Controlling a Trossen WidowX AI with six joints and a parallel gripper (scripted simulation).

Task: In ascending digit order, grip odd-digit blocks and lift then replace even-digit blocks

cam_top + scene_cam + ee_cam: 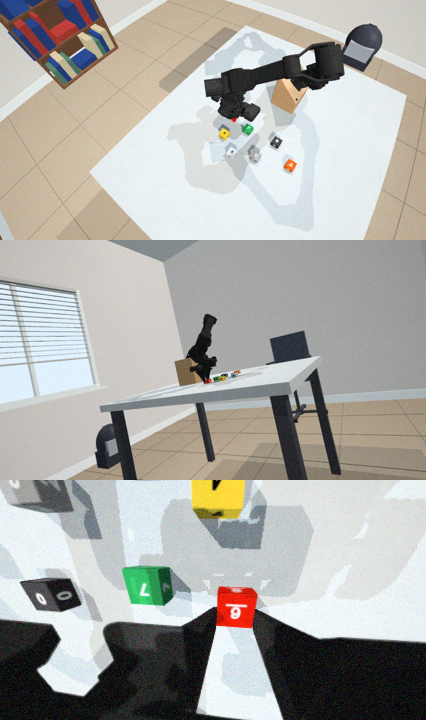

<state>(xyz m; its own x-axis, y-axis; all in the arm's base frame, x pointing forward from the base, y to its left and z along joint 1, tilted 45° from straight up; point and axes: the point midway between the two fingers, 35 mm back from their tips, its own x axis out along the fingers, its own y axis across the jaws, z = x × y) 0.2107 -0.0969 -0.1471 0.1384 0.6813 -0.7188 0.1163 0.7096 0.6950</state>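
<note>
My gripper (234, 612) (206, 381) is shut on the red block (236, 616) (234, 119) (208, 381), one finger on each side. Its underlined digit, upside down in the wrist view, reads 6. I cannot tell whether it touches the table. The green block (247, 129) (144, 587) shows 7, the yellow block (224, 134) (216, 492) shows 4, the black block (276, 142) (49, 595) shows 0, and the grey block (255, 156) shows 2. The orange block (289, 165) looks like 9. The white block (231, 153) has a small, unclear digit.
A wooden block-shaped box (284, 99) (186, 373) stands on the white table (351, 134) (253, 386) beside the arm. Green and yellow lie nearest the red block in the top view; black, grey, white and orange lie farther off.
</note>
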